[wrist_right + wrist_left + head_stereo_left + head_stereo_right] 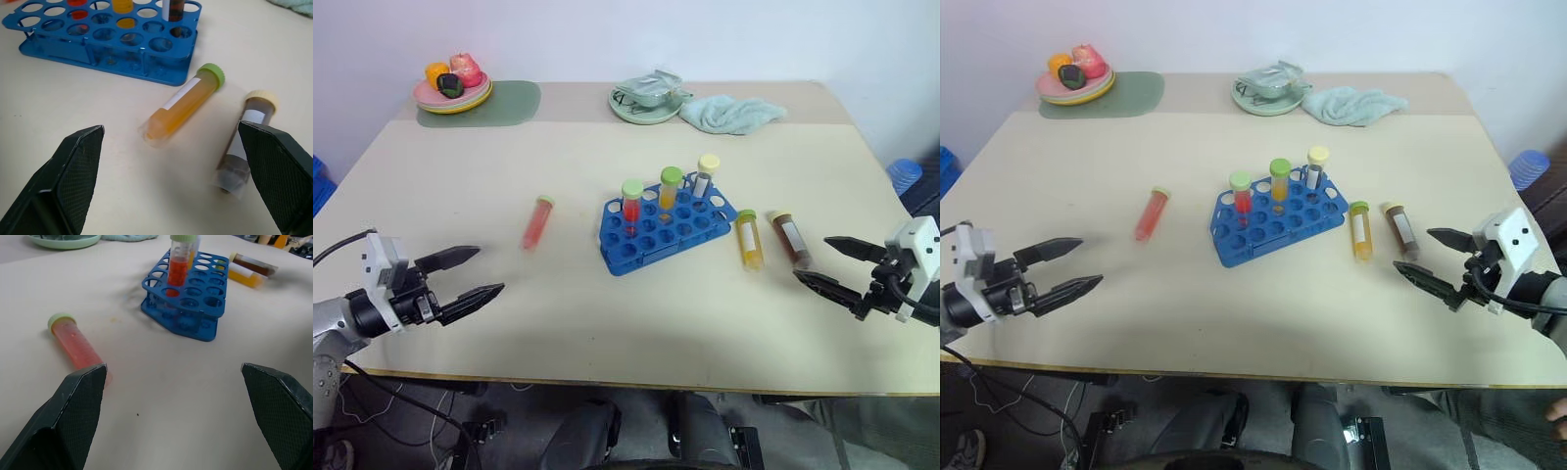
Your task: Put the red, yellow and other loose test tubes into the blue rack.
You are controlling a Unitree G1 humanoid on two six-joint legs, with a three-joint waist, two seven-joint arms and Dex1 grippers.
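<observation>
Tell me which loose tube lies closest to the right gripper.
The dark brown tube with the cream cap, lying just ahead of the right gripper; the yellow-orange tube lies beside it, nearer the blue rack.

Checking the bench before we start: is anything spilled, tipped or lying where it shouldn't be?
No spill shows. Three capped tubes lie flat on the table instead of standing in the blue rack: a red tube to its left, a yellow tube and a brown tube to its right.
</observation>
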